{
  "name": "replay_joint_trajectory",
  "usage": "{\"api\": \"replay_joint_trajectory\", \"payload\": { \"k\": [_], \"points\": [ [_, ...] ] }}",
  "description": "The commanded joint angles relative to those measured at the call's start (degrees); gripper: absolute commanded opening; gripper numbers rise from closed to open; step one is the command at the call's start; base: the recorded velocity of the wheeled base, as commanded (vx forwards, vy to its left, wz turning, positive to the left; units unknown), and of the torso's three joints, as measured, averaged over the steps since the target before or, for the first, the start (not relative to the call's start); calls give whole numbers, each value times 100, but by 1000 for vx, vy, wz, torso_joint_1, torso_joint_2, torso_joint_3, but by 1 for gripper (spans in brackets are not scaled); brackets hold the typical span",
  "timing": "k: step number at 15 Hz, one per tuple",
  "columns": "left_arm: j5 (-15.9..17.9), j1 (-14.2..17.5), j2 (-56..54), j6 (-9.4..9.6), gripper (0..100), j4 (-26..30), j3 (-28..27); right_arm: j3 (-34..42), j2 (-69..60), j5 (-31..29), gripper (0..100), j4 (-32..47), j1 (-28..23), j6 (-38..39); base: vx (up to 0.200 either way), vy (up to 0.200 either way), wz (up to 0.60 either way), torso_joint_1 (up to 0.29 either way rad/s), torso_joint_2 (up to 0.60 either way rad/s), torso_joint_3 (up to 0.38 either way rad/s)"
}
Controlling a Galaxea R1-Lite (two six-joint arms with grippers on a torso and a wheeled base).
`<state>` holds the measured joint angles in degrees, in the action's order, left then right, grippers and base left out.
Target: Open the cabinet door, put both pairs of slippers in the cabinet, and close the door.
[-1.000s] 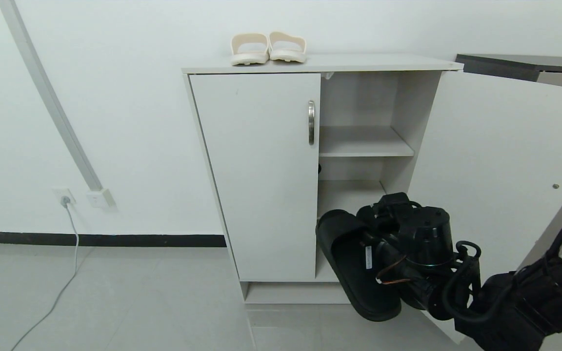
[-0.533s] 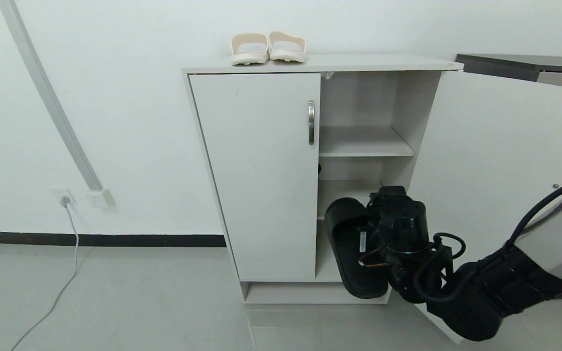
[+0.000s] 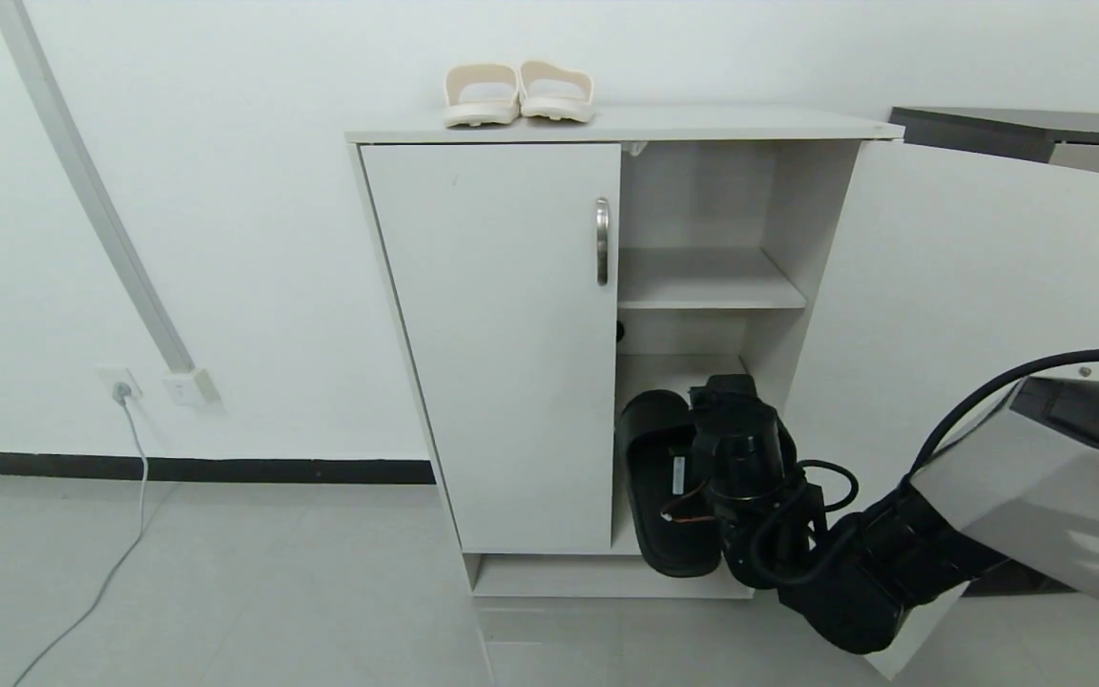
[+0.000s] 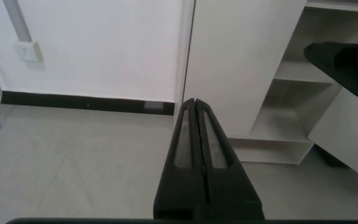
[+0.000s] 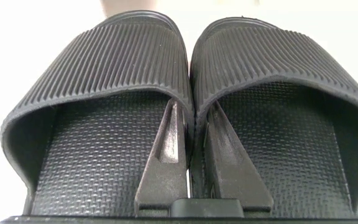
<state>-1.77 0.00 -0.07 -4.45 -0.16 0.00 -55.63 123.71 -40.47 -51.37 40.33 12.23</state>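
A white cabinet stands against the wall with its right door swung open and its left door closed. My right gripper is shut on the pair of black slippers, one finger inside each slipper, pinching their inner walls together. In the head view the black slippers hang toe-up at the mouth of the lower compartment. A pair of beige slippers rests on the cabinet top. My left gripper is shut and empty, held low above the floor to the left of the cabinet.
The middle shelf inside the open side is bare. A wall socket with a grey cable lies left of the cabinet. A dark-topped piece of furniture stands behind the open door. Grey floor tiles stretch in front.
My right arm has carried the black slippers left and inward, from in front of the cabinet base into the lower compartment's opening. The head view has shifted slightly.
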Motion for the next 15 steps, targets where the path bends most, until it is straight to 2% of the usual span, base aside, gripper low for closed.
{"api": "replay_joint_trajectory", "payload": {
  "k": [1,3,5,15],
  "points": [
    [1,0,16,-3,0,-2,0,-1,92,-4,0,-4,2,8,0,-200,0,7,7,2],
    [1,0,16,-30,0,-2,0,-10,145,-4,0,-13,2,8,0,-200,0,5,0,0],
    [1,0,16,-82,0,-2,0,-18,153,22,0,-13,28,-1,0,0,0,0,0,0],
    [1,0,16,-74,0,-2,0,-335,540,321,0,-163,265,8,0,0,0,0,0,0]
  ]
}}
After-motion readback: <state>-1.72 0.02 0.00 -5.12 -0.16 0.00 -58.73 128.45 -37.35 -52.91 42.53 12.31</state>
